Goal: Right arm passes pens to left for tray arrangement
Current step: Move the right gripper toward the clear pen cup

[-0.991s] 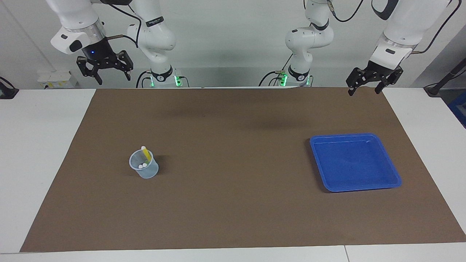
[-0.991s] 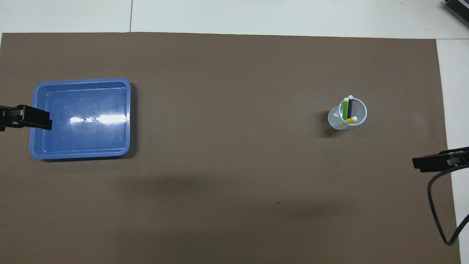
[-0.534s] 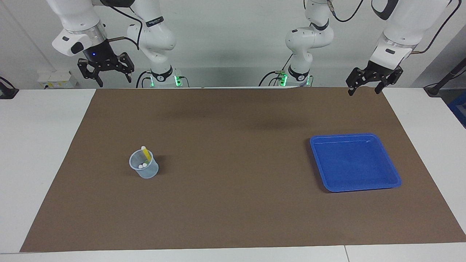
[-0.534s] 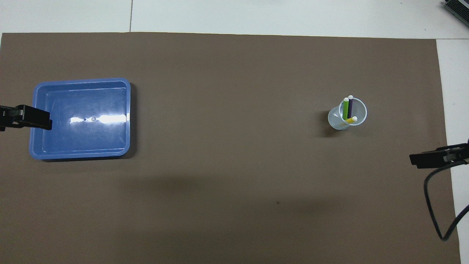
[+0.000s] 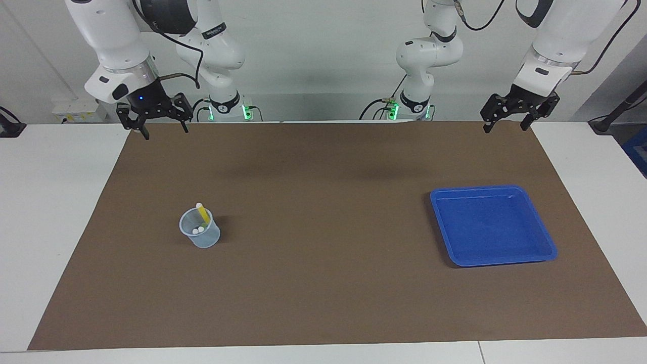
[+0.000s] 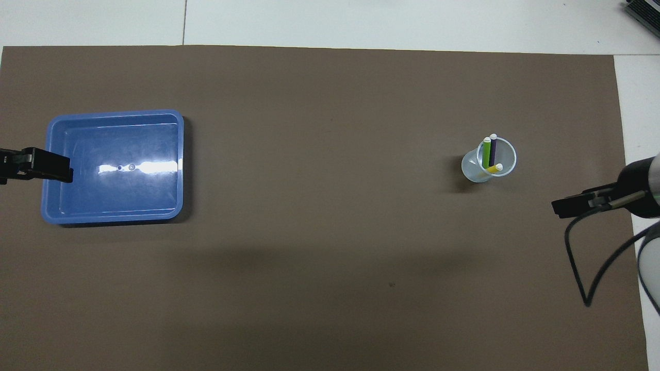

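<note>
Right gripper [image 5: 164, 131] up over the brown mat's [image 5: 323, 283] right end, fingers spread wide, empty, left gripper [image 5: 506, 126] likewise wide, waiting over the other end, pens [image 6: 490, 154] standing in a clear cup [image 6: 477, 170] at the right gripper's one o'clock, blue tray [image 5: 530, 255] bare at the left arm's end.

A small translucent pale blue cup [image 5: 200, 233] stands upright on a brown mat [image 5: 323, 283], toward the right arm's end of the table. The mat covers most of a white table [image 5: 50, 212], whose bare surface shows around it at both ends and along the edges
</note>
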{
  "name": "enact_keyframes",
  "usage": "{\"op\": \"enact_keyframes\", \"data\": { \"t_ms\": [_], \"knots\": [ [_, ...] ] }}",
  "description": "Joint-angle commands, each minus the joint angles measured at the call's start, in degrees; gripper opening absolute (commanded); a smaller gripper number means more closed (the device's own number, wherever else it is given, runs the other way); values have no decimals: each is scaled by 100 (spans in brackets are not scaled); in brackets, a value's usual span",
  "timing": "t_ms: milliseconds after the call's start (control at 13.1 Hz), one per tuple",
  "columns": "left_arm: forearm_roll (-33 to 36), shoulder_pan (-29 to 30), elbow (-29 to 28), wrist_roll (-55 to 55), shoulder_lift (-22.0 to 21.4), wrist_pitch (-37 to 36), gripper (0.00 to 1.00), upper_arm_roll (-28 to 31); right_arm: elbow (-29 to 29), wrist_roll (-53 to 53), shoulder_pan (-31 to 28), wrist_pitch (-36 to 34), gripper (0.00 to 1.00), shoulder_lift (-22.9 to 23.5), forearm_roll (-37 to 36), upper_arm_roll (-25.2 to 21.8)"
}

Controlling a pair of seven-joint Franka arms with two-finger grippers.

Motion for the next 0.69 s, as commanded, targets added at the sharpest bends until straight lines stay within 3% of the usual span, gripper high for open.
{"op": "enact_keyframes", "data": {
  "t_ms": [0, 305, 610],
  "knots": [
    [-62, 50, -133, -38, -146, -13, 100, 4, -12, 170, 99, 420, 100, 456, -152, 16],
    [-62, -20, -133, -29, -155, -13, 100, 4, -91, 215, 109, 1262, 100, 1159, -170, 16],
    [-62, -11, -141, -11, -155, -21, 100, 13, -390, 653, 266, 1852, 97, 1371, -152, 16]
  ]
}}
